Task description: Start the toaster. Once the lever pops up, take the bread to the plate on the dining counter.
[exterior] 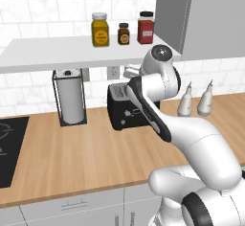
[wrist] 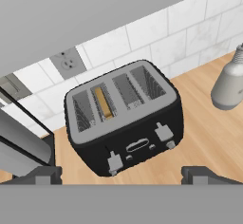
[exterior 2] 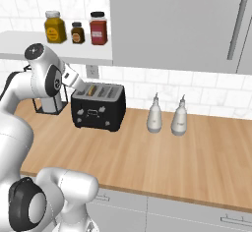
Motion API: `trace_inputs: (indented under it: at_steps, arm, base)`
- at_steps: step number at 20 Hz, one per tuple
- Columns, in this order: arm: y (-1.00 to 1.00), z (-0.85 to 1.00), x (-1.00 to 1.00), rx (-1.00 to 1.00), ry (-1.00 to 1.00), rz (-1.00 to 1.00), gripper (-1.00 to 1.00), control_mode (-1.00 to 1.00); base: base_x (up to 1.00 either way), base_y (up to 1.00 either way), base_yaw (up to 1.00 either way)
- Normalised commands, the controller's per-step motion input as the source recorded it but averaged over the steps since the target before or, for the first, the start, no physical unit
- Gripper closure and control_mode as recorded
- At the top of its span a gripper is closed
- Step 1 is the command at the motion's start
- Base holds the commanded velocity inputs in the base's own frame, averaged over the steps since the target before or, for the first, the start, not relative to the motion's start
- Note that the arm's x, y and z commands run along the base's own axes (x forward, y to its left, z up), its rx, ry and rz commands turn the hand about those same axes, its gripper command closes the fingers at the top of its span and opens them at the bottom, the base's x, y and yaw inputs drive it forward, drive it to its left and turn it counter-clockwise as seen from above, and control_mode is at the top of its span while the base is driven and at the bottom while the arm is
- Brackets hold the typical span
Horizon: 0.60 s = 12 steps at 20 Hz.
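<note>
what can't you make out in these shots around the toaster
- Toaster, left base view: right half hidden behind the arm.
- Bread, hand view: just its top edge shows in the second slot; the rest sits inside.
- Front marks on the toaster, all views: too small to read.
- Pincer, hand view: grey hand below the fingertips cut off by the bottom edge.
- Jars on the shelf: labels unreadable.

The arm point(exterior: 191, 143) is showing glossy white, rounded shell segments, bulging like smooth capsules behind the claw. Dark grey to black bands are ringing its joints point(exterior 2: 53, 83), and a long black strip point(exterior: 148, 107) is running along the link nearest the claw. A round grey cap point(exterior: 161, 52) is sitting on the topmost joint, and the claw's point(wrist: 121, 174) two small finger tips point(wrist: 43, 175) are looking dark grey and blocky.
</note>
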Motion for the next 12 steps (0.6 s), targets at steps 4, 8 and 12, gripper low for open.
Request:
trace_inputs:
  at_steps: [4,8,12]
  arm:
    - [0.00,0.00,0.00,0.00,0.00,0.00,-1.00,-1.00]
    - [0.00,0.00,0.00,0.00,0.00,0.00,-1.00,-1.00]
    - [0.00,0.00,0.00,0.00,0.00,0.00,-1.00,-1.00]
  base:
    - [0.00,0.00,0.00]
    - [0.00,0.00,0.00]
    - [0.00,0.00,0.00]
